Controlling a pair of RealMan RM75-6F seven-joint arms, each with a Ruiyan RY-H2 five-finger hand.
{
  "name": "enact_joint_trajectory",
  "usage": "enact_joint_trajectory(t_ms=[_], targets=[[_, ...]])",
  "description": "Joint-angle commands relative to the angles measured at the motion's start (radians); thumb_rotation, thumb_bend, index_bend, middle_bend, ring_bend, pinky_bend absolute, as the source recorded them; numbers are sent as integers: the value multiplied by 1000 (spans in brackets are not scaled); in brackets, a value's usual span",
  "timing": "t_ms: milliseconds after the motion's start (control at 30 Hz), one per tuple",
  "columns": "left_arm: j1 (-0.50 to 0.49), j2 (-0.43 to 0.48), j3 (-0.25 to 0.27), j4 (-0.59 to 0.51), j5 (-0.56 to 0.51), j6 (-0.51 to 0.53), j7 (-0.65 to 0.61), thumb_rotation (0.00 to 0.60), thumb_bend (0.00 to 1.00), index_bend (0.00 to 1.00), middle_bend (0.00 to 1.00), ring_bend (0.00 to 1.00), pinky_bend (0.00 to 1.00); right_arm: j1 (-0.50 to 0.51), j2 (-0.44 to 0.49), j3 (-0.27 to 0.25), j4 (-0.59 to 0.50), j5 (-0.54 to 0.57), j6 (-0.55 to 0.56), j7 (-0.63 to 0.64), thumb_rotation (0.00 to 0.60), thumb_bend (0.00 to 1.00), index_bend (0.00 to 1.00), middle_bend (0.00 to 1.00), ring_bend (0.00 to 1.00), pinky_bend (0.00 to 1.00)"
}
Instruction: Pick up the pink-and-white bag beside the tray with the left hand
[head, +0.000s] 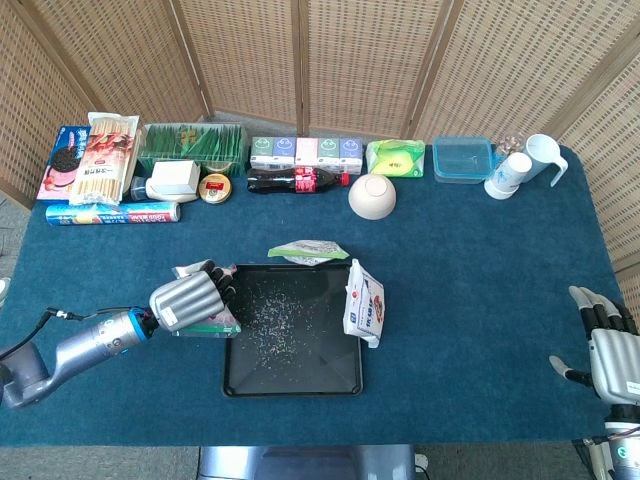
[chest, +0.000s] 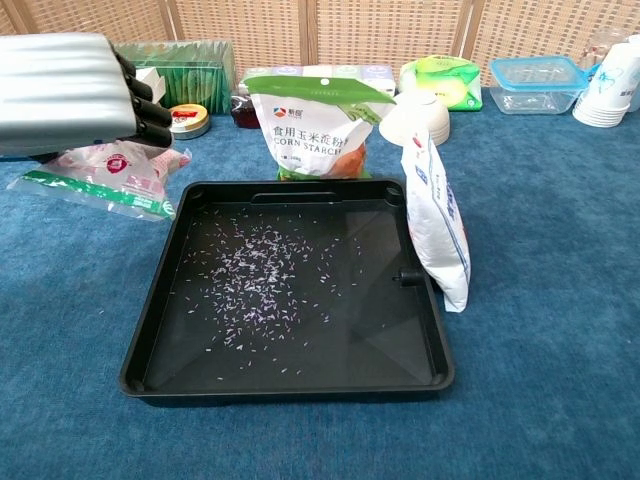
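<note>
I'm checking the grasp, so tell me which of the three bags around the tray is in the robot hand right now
The pink-and-white bag at the tray's left edge, under the left robot hand. The corn starch bag and blue-and-white bag stand untouched.

Glossy crinkled plastic film on the pink-and-white bag (chest: 100, 175), smooth brushed metal on the left hand (chest: 62, 92), shiny black plastic on the tray (chest: 290, 380), matt blue cloth on the table (chest: 540, 250), woven cane on the screens (head: 330, 60), glossy starch bag (chest: 318, 125)
</note>
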Motion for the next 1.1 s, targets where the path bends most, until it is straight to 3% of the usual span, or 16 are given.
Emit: enact_joint_trajectory(t_ms=[33, 333, 733, 1100], targets=[[-31, 20, -4, -21, 19, -38, 54, 600, 282, 751, 637, 600, 650, 1, 0, 0, 0, 2, -2, 0, 600, 0, 27, 112, 123, 89], [-79, 38, -14, -73, 45, -128, 236, 600, 366, 771, 637, 600, 650, 2, 1, 1, 1, 5, -5, 2, 600, 0, 27, 112, 123, 89], [-81, 68, -69, -176, -26, -254, 490, 600, 408, 782, 637, 600, 650, -1, 7, 1, -4, 1, 0, 11, 600, 0, 27, 112, 123, 89], [-100, 82, -86, -232, -46, -324, 600, 600, 409, 789, 637, 600, 650, -1, 11, 1, -6, 2, 0, 15, 600, 0, 27, 112, 123, 89]])
